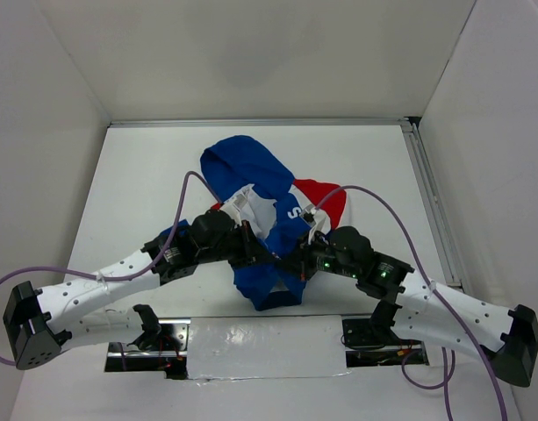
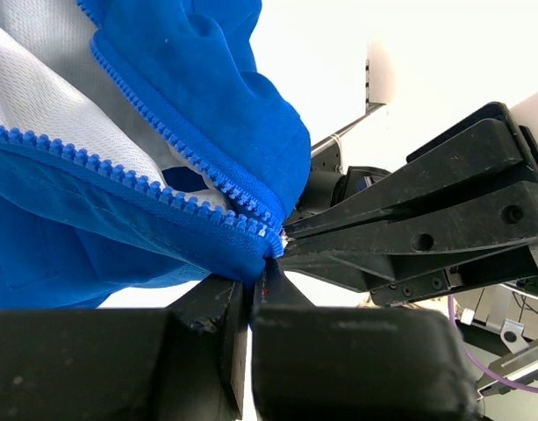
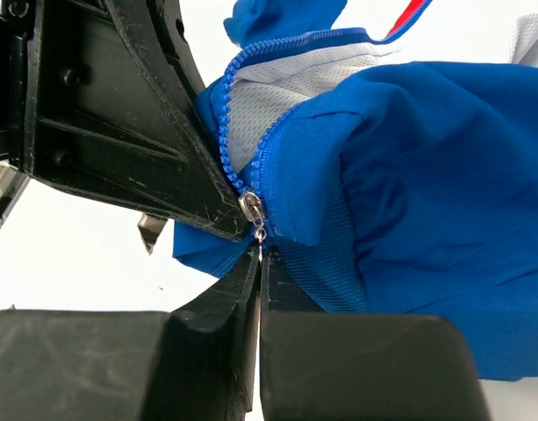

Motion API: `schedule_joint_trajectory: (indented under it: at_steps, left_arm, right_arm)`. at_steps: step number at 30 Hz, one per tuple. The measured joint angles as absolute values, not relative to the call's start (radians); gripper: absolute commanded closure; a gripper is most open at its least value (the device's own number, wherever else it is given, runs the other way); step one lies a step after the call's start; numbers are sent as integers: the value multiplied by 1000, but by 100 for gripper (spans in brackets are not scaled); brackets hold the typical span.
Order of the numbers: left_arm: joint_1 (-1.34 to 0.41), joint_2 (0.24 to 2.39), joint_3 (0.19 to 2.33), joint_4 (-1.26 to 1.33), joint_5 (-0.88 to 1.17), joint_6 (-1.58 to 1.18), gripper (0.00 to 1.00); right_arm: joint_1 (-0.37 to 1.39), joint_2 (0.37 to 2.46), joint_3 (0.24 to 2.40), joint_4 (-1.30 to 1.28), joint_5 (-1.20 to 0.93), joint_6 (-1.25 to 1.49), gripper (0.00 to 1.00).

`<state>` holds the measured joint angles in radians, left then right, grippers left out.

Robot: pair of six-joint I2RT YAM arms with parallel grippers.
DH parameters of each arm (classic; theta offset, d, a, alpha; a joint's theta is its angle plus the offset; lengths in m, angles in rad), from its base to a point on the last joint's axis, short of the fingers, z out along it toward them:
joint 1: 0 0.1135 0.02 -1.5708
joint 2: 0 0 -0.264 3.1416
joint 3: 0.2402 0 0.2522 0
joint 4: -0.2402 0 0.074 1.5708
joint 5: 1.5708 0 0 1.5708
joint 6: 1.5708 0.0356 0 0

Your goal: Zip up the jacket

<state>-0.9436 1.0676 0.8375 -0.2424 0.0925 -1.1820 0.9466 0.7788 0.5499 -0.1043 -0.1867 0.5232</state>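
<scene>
the main risk is the thin pull tab (image 3: pixel 259 235) slipping out of the right gripper (image 3: pixel 258 256), whose jaws are pressed together on it with very little metal to hold; a pull that is off the line of the teeth (image 2: pixel 119 175) would likely do it. the slider (image 3: pixel 249 207) could also jam if loose lining gets drawn in, or if the left gripper (image 2: pixel 248 294), clamped tight on the hem just beneath the zipper's end, lets the fabric go slack. the jacket (image 1: pixel 251 175) lies crumpled in the middle of the table (image 1: pixel 146 175), hood away from the arms. it is royal blue with red and white panels, the front gapes open over pale mesh lining, and the slider sits at the very bottom.
</scene>
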Motion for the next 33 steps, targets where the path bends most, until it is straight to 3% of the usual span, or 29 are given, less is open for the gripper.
schedule_joint_trajectory:
  at_steps: [8,18,26,33]
  left_arm:
    - [-944,1072,838,-244,85,-1184,100]
    - [-941,1134,838,-263,79,-1148,100]
    - [-941,1139,847,-261,85,-1097,100]
    - [-948,1139,847,-227,116,-1000,100]
  right_arm:
    - [947,780,594,-180,-180,547,100]
    - [947,964,771,-411,-168,529,100]
    - [947,989,812,-468,-160,459,87]
    - [947,983,811,-469,-189,392,84]
